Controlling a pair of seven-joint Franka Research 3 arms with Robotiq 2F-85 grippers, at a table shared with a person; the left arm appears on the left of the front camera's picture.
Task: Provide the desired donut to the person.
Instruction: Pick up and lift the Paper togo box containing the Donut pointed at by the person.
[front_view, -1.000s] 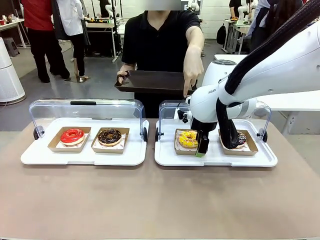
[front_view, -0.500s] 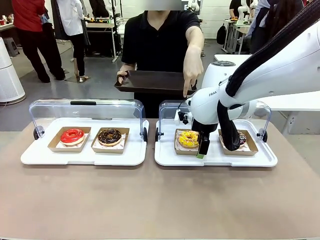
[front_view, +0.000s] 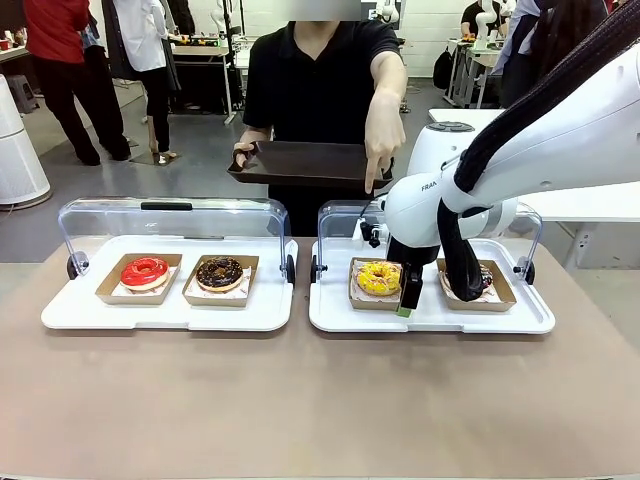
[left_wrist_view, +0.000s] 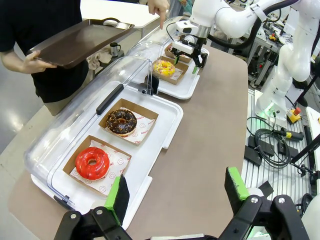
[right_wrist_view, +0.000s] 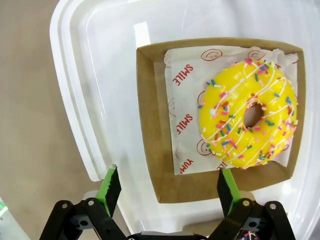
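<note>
Left gripper (left_wrist_view: 177, 192): jaws spread, holding nothing, hovering over the left end of the tan worktop (front_view: 300, 400), off the corner of the left tray.
Left tray: white plastic tray (front_view: 160, 315) with its clear domed lid tipped back, on the worktop's left half. Holds a red glazed donut (front_view: 144, 271) and a chocolate sprinkled donut (front_view: 219, 272), each in its own cardboard box; neither is touched.
Right tray: white plastic tray (front_view: 430, 318) on the worktop's right half, lid also open.
Right gripper (right_wrist_view: 167, 182): jaws spread, nothing pinched, low over the right tray at the edge of the brown cardboard box (right_wrist_view: 150, 125).
Task item: yellow iced donut with coloured sprinkles (right_wrist_view: 225, 120), on printed paper inside that box, in the tray's left spot.
Other item: dark donut (front_view: 483, 277) in the tray's right spot, partly hidden by the arm.
Person: behind the far edge, one hand (front_view: 382, 135) pointing down toward the yellow donut, the other holding a dark brown serving tray (front_view: 300, 163), which is empty.
Done: choice shown, right arm at the chosen box.
Left: grasp, lift, carry to the serving tray, release.
</note>
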